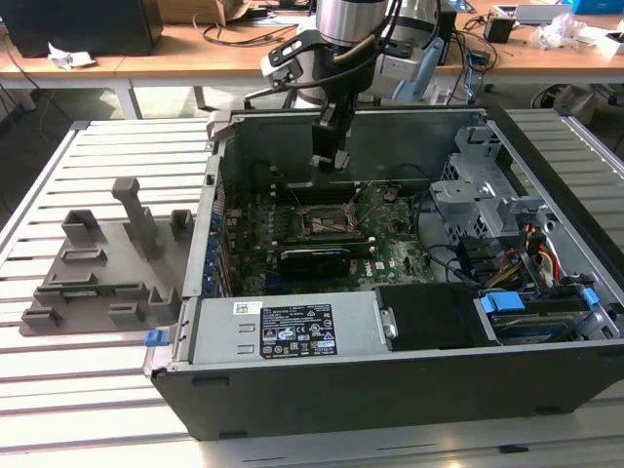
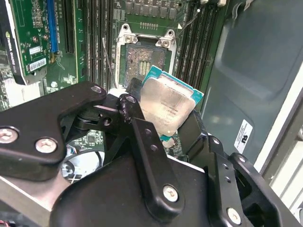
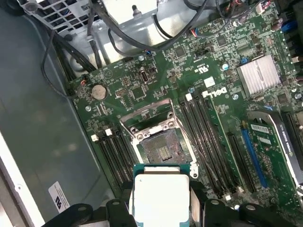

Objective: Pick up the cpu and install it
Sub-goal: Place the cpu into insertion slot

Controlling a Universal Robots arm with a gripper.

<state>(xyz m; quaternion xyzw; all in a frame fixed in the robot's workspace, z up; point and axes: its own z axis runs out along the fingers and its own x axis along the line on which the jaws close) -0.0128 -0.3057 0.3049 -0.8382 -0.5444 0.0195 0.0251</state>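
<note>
CPU [image 3: 161, 194] is clamped by two opposite edges between the jaws, metal lid facing up, green rim showing on the side toward the socket. It's in the air and touches nothing on the board.

Gripper [image 1: 329, 161] hangs inside the open case [image 1: 390, 390], over the far part of the motherboard [image 3: 213, 90].

Socket [image 3: 161, 151] sits just ahead of the chip in both wrist views. Contact field is bare and the metal frame [image 3: 147, 111] looks hinged up out of the way. Memory slots [image 3: 208, 137] flank the socket on both sides.

My read: the step in hand is getting the chip over the socket and seating it. To do it well:
- Square the chip's edges to the socket opening before any descent. Yaw looks near-square in the first wrist view and skewed in the second, probably camera angle, can't confirm.
- Match the corner marker and notches. I can't make them out here, so orientation is unverified.
- Keep the chip flat and come straight down. No sliding across the contacts.
- Use no force; it should drop in flush.
- Watch finger clearance to the raised frame and the nearest slots.

Grey fixture [image 1: 107, 263] sits on the slatted table [image 1: 58, 409] at the exterior view's left of the case, well apart from the gripper.
</note>
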